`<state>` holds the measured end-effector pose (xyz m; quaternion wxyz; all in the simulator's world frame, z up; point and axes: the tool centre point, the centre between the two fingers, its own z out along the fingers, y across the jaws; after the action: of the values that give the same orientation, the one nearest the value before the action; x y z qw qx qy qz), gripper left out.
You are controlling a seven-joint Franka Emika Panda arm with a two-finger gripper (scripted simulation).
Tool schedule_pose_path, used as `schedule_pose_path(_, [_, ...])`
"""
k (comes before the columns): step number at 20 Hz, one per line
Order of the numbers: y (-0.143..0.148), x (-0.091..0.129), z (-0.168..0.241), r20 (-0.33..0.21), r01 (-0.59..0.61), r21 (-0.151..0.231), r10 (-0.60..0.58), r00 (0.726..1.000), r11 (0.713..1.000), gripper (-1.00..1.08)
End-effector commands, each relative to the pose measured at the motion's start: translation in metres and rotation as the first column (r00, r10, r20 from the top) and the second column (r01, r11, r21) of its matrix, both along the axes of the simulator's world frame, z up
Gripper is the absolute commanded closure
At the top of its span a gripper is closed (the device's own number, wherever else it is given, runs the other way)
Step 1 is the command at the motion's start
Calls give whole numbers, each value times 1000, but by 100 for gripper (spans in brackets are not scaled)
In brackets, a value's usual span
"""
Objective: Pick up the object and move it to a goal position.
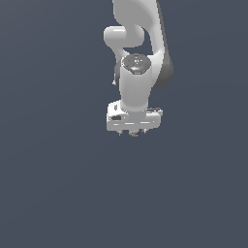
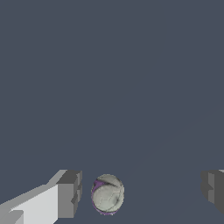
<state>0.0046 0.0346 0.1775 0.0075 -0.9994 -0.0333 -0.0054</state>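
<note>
The gripper [image 2: 141, 192] was seen in the wrist view with its two dark grey fingers [image 2: 70, 194] spread wide, well apart from each other, and nothing was clamped between them. The ball [image 2: 107, 194], pale grey-white with purplish marks along its edge, was found between the fingers, nearer to one of them and separated from it by a small gap. In the exterior view the white arm [image 1: 140, 53] was shown pointing downward over a plain dark floor [image 1: 58, 193], and the gripper's white bar [image 1: 134, 118] hid most of the fingers; only a faint purplish speck of the ball [image 1: 138, 131] was visible just beneath the bar.
</note>
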Motion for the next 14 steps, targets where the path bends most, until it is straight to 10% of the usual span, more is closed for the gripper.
schedule_pose_path(1, [0,0,0,0,0,0,0,1000,1000,-92])
schedule_pose_path(14, [1,0,-2,-8,23,29,-23,1000,999,-92])
